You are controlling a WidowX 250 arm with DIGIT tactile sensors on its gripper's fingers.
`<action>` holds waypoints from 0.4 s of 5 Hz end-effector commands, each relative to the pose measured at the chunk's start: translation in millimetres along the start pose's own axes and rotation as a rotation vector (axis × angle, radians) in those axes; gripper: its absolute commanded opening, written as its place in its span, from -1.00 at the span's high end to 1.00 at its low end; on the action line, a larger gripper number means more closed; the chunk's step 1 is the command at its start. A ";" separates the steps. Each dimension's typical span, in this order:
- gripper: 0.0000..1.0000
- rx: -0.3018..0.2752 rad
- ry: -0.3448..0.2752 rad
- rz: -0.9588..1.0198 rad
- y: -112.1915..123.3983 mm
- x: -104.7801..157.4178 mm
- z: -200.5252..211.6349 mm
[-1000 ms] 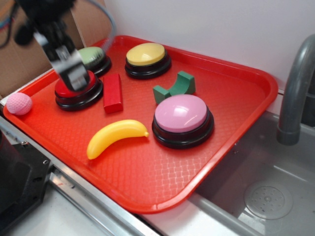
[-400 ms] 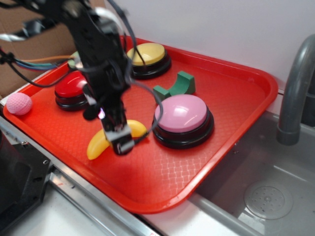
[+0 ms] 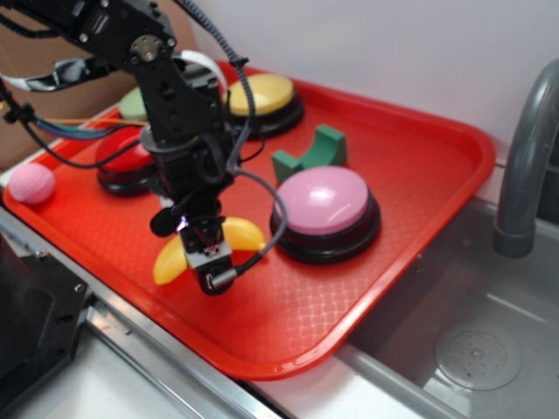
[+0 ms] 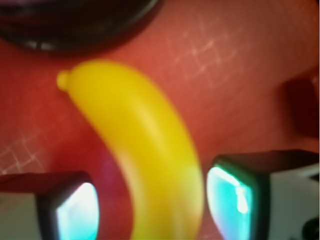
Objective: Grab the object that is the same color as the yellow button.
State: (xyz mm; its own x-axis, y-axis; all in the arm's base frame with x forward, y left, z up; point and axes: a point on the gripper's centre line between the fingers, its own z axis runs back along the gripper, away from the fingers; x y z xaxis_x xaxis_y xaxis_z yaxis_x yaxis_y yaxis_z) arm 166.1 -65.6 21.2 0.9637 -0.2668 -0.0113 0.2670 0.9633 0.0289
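The yellow toy banana [image 3: 242, 234] lies on the red tray [image 3: 410, 157] in front of the pink button; the arm covers its middle. My gripper [image 3: 210, 259] is down over it. In the wrist view the banana [image 4: 145, 150] runs between the two fingers [image 4: 75, 212], with my gripper [image 4: 155, 205] open: tray shows between the left finger and the banana, and a narrow gap remains on the right. The yellow button [image 3: 262, 92] sits at the tray's far side, behind the arm.
A pink button [image 3: 321, 201] stands just right of the banana, and a green arch block [image 3: 307, 157] behind it. Red [image 3: 118, 159] and green [image 3: 133, 105] buttons are at the left, a pink ball [image 3: 31, 183] at the tray's left corner. A faucet [image 3: 522, 166] and sink [image 3: 472, 349] lie to the right.
The arm has lowered over the banana, so that the open fingers now straddle it. The banana has not moved.
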 end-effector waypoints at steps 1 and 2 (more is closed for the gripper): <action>1.00 0.022 -0.034 0.014 2.3 4.8 14.9; 1.00 0.030 -0.027 0.034 6.0 9.9 23.1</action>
State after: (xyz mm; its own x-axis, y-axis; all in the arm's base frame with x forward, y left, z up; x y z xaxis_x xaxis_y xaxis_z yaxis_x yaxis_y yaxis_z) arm 168.1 -60.7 33.3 0.9686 -0.2453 -0.0412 0.2476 0.9666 0.0657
